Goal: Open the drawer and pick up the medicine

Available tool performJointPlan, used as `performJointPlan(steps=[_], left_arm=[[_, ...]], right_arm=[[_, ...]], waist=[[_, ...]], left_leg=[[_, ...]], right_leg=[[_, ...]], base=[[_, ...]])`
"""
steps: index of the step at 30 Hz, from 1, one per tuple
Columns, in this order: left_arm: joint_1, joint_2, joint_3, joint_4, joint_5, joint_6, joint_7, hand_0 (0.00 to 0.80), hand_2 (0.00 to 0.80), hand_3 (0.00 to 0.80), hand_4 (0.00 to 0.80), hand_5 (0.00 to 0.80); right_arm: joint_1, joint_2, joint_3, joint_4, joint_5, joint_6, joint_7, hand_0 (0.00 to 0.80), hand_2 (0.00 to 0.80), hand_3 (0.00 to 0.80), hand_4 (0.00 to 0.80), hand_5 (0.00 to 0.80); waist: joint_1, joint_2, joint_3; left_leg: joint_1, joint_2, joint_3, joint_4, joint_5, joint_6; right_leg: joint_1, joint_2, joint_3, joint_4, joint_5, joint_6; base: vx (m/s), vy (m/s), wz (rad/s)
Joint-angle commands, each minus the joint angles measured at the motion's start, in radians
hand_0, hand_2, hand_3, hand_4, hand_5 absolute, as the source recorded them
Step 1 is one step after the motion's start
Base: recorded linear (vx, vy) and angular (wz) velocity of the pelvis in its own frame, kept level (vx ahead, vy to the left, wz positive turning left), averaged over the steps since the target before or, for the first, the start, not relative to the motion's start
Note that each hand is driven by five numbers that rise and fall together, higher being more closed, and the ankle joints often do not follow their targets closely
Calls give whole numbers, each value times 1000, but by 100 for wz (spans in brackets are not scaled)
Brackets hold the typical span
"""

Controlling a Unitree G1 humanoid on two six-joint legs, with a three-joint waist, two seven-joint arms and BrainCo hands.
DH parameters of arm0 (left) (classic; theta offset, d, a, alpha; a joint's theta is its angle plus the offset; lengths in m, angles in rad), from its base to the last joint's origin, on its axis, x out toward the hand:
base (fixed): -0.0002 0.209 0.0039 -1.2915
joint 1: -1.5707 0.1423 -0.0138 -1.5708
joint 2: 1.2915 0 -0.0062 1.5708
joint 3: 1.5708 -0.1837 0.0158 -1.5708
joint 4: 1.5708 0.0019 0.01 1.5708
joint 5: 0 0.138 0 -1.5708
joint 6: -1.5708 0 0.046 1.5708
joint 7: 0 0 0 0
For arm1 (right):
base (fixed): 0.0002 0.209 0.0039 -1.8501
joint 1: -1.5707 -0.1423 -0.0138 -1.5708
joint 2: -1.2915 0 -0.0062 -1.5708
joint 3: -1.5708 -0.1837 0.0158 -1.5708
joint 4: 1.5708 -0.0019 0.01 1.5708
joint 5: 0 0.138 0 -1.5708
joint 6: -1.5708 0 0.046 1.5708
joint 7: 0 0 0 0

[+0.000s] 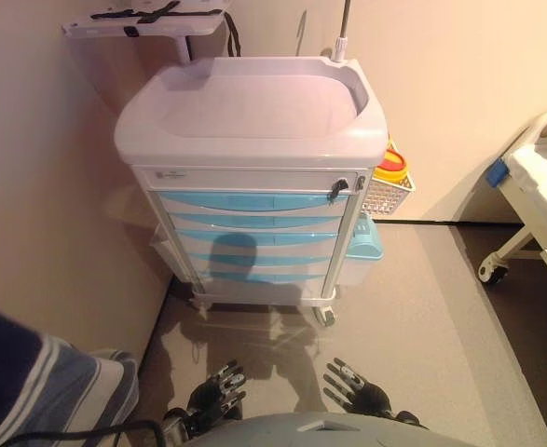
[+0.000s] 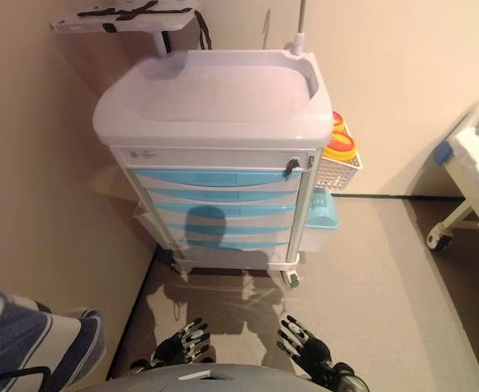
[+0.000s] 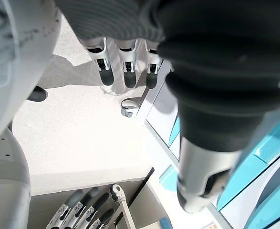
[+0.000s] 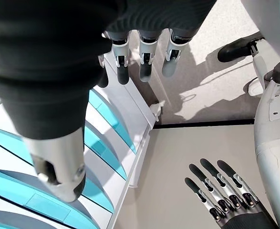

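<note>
A white medical cart (image 1: 254, 121) with several closed light-blue drawers (image 1: 250, 228) stands ahead against the wall. Its top drawer (image 1: 245, 200) is shut, with a dark key (image 1: 336, 189) in the lock above its right end. No medicine shows in any view. My left hand (image 1: 215, 393) and right hand (image 1: 355, 386) hang low at the bottom of the eye views, well short of the cart, both with relaxed straight fingers and empty. The left wrist view shows its fingers (image 3: 125, 64) straight; the right wrist view shows its fingers (image 4: 142, 59) straight too.
A wire basket (image 1: 388, 191) with a yellow container (image 1: 392, 168) hangs on the cart's right side, above a blue bin (image 1: 364, 244). A bed (image 1: 539, 186) on castors stands at the right. A wall is close on the left. A person's striped sleeve (image 1: 40, 391) shows at lower left.
</note>
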Motion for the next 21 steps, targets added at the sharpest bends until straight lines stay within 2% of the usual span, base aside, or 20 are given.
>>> performJointPlan(steps=[1, 21], left_arm=[[-85, -32, 3, 67, 2, -10, -13, 0, 0, 0, 0, 0], [-87, -38, 11, 63, -35, 12, -19, 0, 0, 0, 0, 0]], right_arm=[[-48, 25, 12, 17, -9, -14, 37, 0, 0, 0, 0, 0], [-48, 29, 11, 10, -12, -11, 32, 0, 0, 0, 0, 0]], waist=[[21, 2, 52], [22, -1, 54]], left_leg=[[23, -47, -49, 6, -92, 43], [25, -48, -54, 6, -91, 45]], right_leg=[[-30, 15, -42, 98, -27, -30], [-30, 18, -39, 108, -34, -34]], base=[[3, 0, 5], [1, 0, 1]])
